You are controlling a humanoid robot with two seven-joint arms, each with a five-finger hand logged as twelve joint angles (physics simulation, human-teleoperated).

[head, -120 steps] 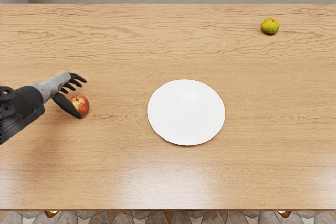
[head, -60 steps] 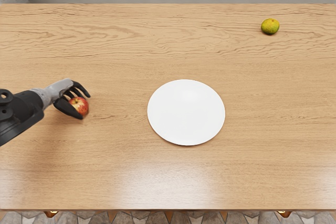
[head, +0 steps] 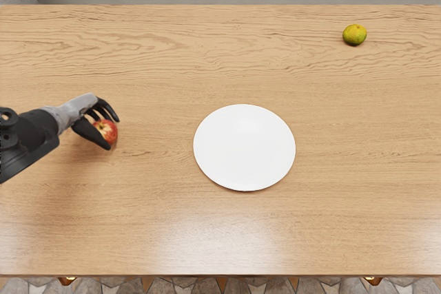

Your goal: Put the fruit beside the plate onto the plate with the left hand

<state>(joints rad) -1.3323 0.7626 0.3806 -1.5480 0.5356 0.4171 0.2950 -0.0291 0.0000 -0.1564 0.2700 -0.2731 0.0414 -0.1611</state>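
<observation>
A small red apple [head: 107, 129] is at the table's left side, well left of the white plate [head: 244, 147]. My left hand [head: 98, 122] comes in from the left edge and is curled around the apple, dark fingers over its top and far side, thumb on the near side. The apple seems slightly raised off the wood. The plate lies flat near the centre with nothing on it. The right arm does not show.
A green-yellow citrus fruit [head: 354, 34] lies at the far right of the wooden table [head: 220, 239]. A grey wall runs along the table's far edge.
The left hand went from spread beside the apple to closed on it. Hand and apple have since shifted slightly up and to the right.
</observation>
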